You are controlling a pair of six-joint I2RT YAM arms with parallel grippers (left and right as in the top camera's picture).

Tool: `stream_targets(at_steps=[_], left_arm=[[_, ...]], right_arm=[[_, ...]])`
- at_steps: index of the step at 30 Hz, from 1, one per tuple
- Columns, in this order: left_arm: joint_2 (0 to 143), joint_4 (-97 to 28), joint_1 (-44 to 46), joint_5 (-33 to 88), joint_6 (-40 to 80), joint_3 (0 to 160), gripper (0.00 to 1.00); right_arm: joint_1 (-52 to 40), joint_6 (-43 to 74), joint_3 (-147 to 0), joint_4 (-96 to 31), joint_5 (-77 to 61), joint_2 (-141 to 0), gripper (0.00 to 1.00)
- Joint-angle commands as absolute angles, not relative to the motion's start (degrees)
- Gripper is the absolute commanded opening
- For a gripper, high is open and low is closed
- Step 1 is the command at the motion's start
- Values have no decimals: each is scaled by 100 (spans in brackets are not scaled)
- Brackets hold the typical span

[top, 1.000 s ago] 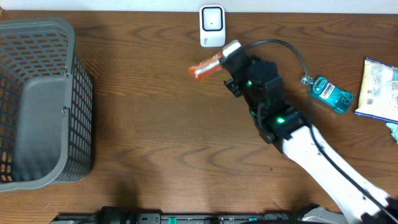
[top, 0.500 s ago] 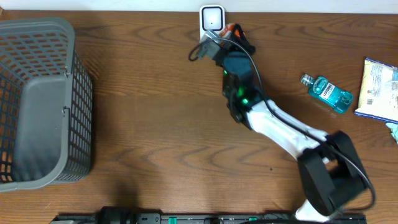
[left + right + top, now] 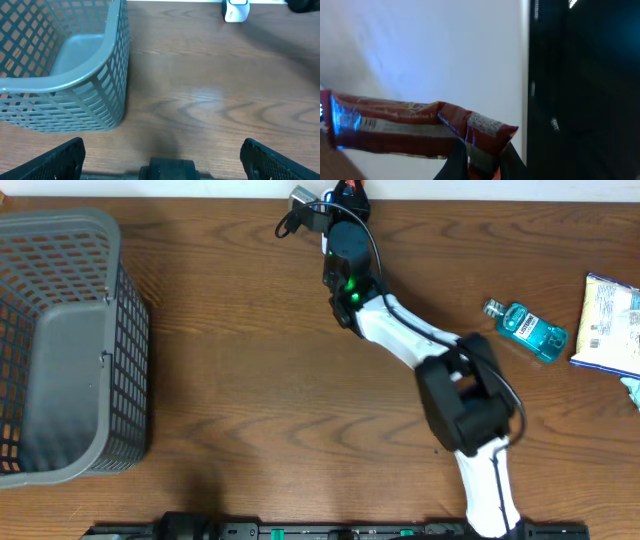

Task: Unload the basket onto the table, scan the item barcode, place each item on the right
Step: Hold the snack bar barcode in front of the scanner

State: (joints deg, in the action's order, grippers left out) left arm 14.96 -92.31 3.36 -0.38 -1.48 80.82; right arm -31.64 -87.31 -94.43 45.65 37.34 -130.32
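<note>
right gripper (image 3: 482,162) clamps the red snack pack (image 3: 395,127) by one end at the top centre of the overhead frame, likely to present its barcode to the scanner (image 3: 235,10) there (blue glow on label); left gripper (image 3: 162,150) sits wide open.

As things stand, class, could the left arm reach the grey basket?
Probably yes: the left gripper is open and empty, and the basket sits close ahead, with only bare table between.
</note>
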Motion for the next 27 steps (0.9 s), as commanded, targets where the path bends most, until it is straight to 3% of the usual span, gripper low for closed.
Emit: stream_targets(at_steps=[1, 10, 18, 27], left_arm=[[1516, -9666, 307, -71, -145, 8075, 99], [1518, -9666, 307, -71, -143, 8075, 99], [1518, -9666, 307, -71, -143, 8075, 99], [1518, -9666, 307, -71, -143, 8075, 99]], right_arm=[[-3138, -9238, -9808, 4685, 3721, -13347, 1], [-3116, -9008, -9867, 4147, 3664, -13808, 1], [-3249, -7979, -9845, 2394, 3732, -13985, 1], [-3267, -7472, -9845, 2353, 3234, -13985, 1]])
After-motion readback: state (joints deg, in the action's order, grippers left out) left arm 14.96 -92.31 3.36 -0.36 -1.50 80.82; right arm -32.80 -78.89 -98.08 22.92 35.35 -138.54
